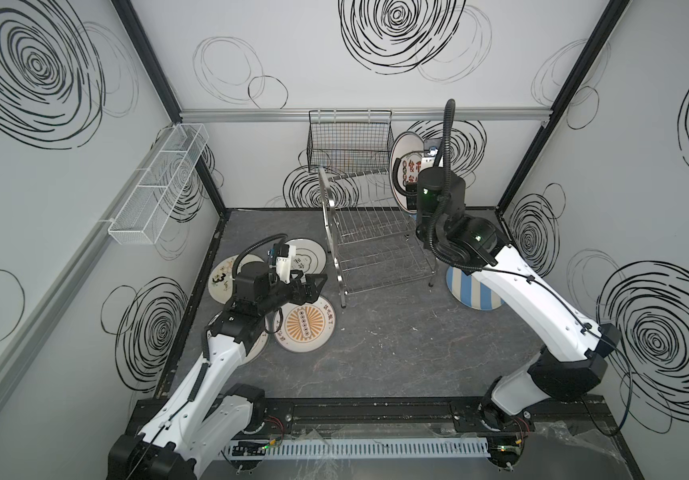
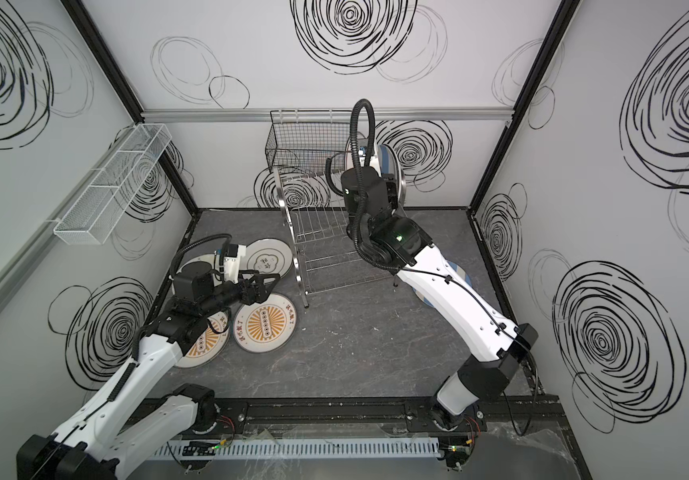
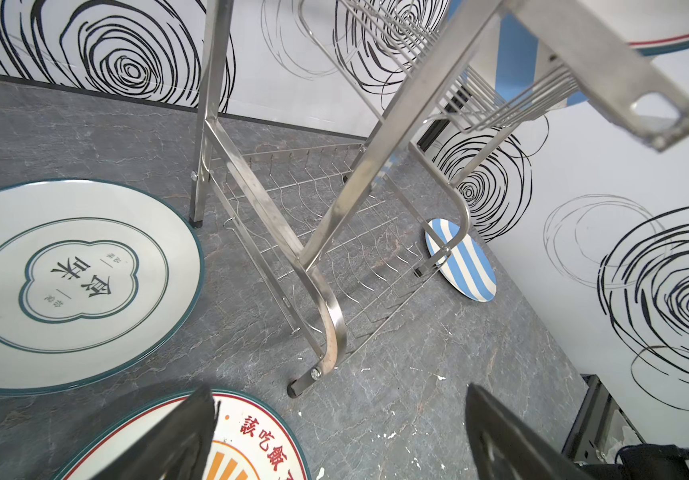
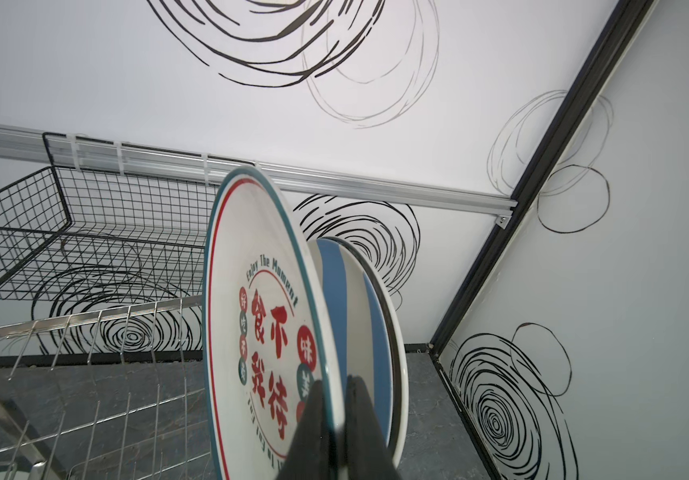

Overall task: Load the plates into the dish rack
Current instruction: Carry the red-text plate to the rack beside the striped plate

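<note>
The steel dish rack (image 1: pixel 376 237) stands at the back middle of the table. My right gripper (image 4: pixel 336 384) is shut on the rim of a cream plate (image 4: pixel 259 316) with red characters. It holds that plate on edge over the rack's right end (image 1: pixel 404 166). A blue-and-white striped plate (image 4: pixel 334 274) stands on edge just behind it. My left gripper (image 1: pixel 313 286) hangs open and empty (image 3: pixel 338 388) between an orange sunburst plate (image 3: pixel 251 436) and the rack's front foot. A green-rimmed white plate (image 1: pixel 309 257), a cream plate (image 1: pixel 222 280) and a second sunburst plate (image 2: pixel 205 345) lie flat at the left. Another striped plate (image 1: pixel 475 291) lies to the right of the rack.
A black wire-grid basket (image 1: pixel 347 141) hangs on the back wall just behind the rack. A long white mesh basket (image 1: pixel 160 183) is fixed to the left wall. Patterned walls close in three sides, and a black rail (image 1: pixel 355 407) runs along the front edge.
</note>
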